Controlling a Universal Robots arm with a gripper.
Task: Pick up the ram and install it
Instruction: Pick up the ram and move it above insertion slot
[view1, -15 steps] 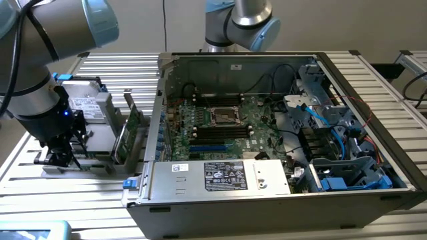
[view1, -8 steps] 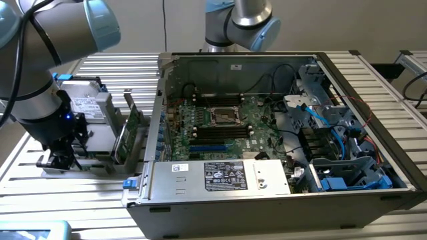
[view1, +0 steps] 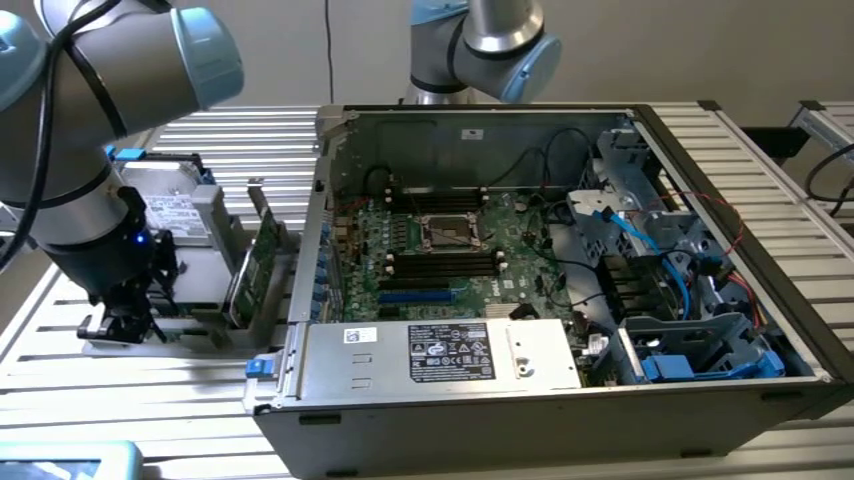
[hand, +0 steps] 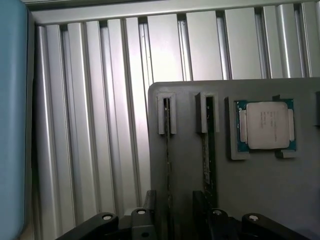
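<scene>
Wrist view: gripper (hand: 174, 200) hung low over grey holder (hand: 260, 190), fingers (hand: 150, 201) apart, one on each side of ram (hand: 167, 150). Ram stood on edge in holder slot, not yet clamped. Second stick (hand: 207, 150) just beside it; CPU (hand: 265, 125) in own pocket. Exterior view: gripper (view1: 127, 320) outside computer case (view1: 534, 430), at exterior view's left. Step, as I judged: pick-up; install not begun. Grasp called for square closing on thin edge, clear of neighbour stick.

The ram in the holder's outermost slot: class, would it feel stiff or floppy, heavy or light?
Probably stiff: the ram stands straight on edge in the grey holder. Likely light, being so slim. Possibly tippy out of its slot.
</scene>
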